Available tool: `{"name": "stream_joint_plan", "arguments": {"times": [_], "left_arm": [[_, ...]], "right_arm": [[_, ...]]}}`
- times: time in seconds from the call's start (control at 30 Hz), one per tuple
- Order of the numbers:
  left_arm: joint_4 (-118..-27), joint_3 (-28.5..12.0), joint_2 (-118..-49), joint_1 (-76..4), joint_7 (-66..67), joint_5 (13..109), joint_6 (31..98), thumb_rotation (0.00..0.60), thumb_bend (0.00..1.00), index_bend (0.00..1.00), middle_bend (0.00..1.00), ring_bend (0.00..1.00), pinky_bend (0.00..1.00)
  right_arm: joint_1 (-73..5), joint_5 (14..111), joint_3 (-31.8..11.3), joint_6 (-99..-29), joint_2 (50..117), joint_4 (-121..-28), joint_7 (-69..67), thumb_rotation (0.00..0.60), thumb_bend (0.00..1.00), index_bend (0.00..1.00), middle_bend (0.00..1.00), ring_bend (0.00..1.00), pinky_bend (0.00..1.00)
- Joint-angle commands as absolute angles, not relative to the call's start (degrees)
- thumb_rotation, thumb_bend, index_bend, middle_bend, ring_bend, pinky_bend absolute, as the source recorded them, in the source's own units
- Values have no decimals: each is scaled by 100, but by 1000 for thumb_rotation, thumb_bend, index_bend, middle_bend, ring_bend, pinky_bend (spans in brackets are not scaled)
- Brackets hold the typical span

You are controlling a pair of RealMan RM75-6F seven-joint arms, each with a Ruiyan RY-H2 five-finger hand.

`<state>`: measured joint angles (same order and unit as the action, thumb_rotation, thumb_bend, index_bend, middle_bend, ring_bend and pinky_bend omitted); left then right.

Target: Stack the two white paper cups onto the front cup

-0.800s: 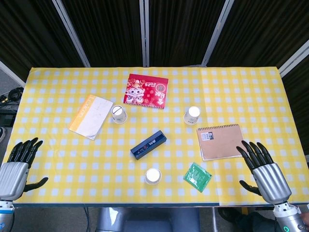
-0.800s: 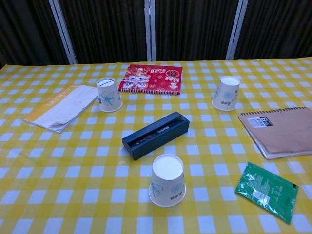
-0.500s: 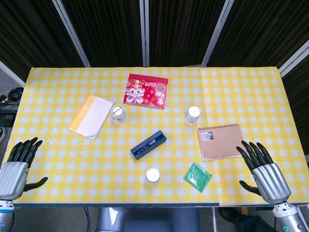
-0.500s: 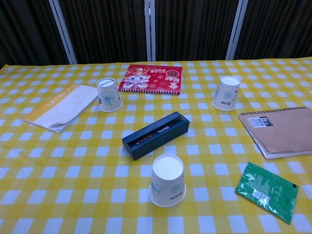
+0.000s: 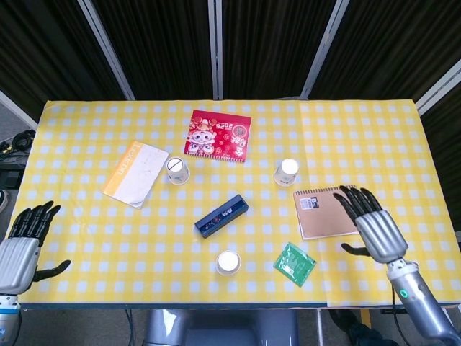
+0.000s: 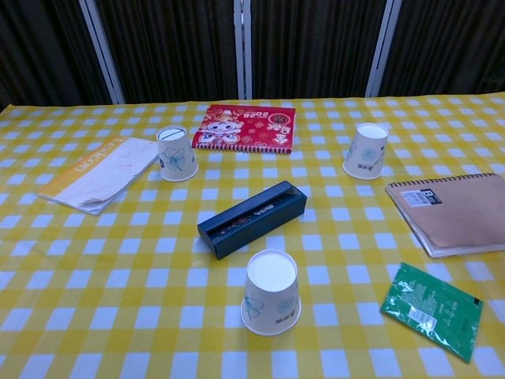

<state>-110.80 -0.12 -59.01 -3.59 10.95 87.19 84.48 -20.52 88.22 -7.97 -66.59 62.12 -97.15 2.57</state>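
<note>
right hand advancing over the notebook, nothing stacked yet

on the bench (image 5: 72,115), largest first: the right hand (image 5: 373,227), fingers spread and holding nothing, has moved up from the near edge to hover over the notebook (image 5: 324,210), likely starting its reach for the right cup (image 5: 287,171); the left hand (image 5: 21,241), open too, has barely shifted at the near left corner. all three cups stand upside down and well apart: front cup (image 6: 271,292) near the edge, left cup (image 6: 176,153) beside the paper (image 6: 99,172), right cup further back. only the head view shows the hands; the chest view shows the cups' printed sides, the dark box (image 6: 252,219) and the green packet (image 6: 432,307).
</note>
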Motion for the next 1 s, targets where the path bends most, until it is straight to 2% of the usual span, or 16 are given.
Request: {"name": "stream_joint_plan", "arguments": {"times": [0.03, 0.23, 0.43, 0.77, 1.0], "left_arm": [[-11116, -62, -5865, -387, 1053, 8588, 8394, 600, 0, 0, 0, 0, 0], [-11101, -144, -5853, -458, 1043, 8408, 8297, 600, 0, 0, 0, 0, 0], [-11066, -183, -5885, -545, 1079, 8220, 8124, 600, 0, 0, 0, 0, 0], [-10999, -281, -5905, -687, 1087, 7792, 7842, 600, 0, 0, 0, 0, 0], [-10937, -322, -5933, -776, 1125, 7591, 7691, 600, 0, 0, 0, 0, 0]], "right_arm": [[-2901, 8147, -1367, -5759, 6522, -9355, 152, 600, 18, 129, 110, 35, 178], [-3756, 7358, -1773, -4903, 7177, -8726, 304, 600, 139, 197, 177, 101, 255], [-4439, 6583, -1903, -4266, 7890, -7963, 675, 600, 143, 214, 209, 139, 287], [-4987, 5955, -1789, -4025, 8941, -6647, 1084, 600, 144, 222, 218, 150, 288], [-5165, 5846, -1712, -4027, 9304, -5921, 1278, 600, 151, 236, 231, 158, 288]]}}
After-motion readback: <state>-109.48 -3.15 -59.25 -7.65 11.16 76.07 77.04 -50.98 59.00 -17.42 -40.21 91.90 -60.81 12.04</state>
